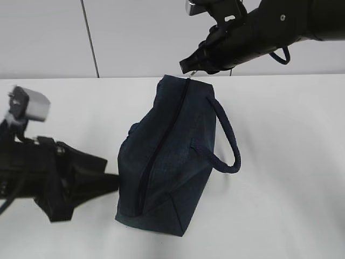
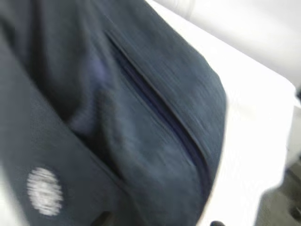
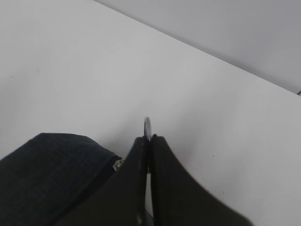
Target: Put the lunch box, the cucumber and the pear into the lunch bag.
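Lunch bag [image 1: 167, 156]: soft, slumping fabric, mid-desk; grip by zipper pull. Right gripper [image 3: 149, 141] pinched on the pull; left gripper [image 1: 110, 182] open, whether it is moving indiscernible.

1 lunch bag [image 1: 167, 162], 1 table [image 1: 291, 162], 1 left gripper [image 1: 108, 183], 1 right gripper [image 1: 190, 63].

lunch bag [image 1: 172, 156] – dark navy fabric, fine woven texture, darker zipper line | handle [image 1: 229, 140] – same navy, at 3 o'clock of the bag | pale round patch [image 2: 44, 190] on the navy fabric | grippers [image 1: 191, 63] – black | table [image 1: 291, 135] – plain white | wall [image 1: 135, 32] – light grey
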Robot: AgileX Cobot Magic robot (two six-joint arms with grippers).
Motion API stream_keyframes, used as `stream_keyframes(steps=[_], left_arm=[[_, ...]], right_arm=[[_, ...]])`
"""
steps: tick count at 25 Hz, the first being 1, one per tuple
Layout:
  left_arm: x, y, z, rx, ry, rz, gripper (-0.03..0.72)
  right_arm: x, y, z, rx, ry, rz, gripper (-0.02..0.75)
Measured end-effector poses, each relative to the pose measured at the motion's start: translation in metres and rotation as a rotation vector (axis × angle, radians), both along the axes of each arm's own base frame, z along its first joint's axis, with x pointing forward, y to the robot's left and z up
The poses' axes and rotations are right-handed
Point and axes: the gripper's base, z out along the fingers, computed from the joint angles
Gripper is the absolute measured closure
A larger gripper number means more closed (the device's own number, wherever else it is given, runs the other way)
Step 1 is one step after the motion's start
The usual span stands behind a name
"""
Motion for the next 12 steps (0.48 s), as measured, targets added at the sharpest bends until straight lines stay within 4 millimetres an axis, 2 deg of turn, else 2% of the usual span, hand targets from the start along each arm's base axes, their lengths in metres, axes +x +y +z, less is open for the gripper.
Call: stream_keyframes(steps=[4, 8, 12], left_arm=[[0.016, 0.008, 0.045, 0.002, -0.135, 0.175, 0.33], [0.047, -0.004, 0.085, -0.093, -0.11, 0.278, 0.33], [0.087, -0.029, 0.093, -0.128, 0.007, 0.227, 0.331]], right_arm=[[0.0, 0.0, 0.0, 0.001, 0.006, -0.001, 0.732], [-0.001, 0.0, -0.001, 0.002, 0.011, -0.002, 0.732], [-0.001, 0.0, -0.001, 0.016, 0.019, -0.008, 0.732]])
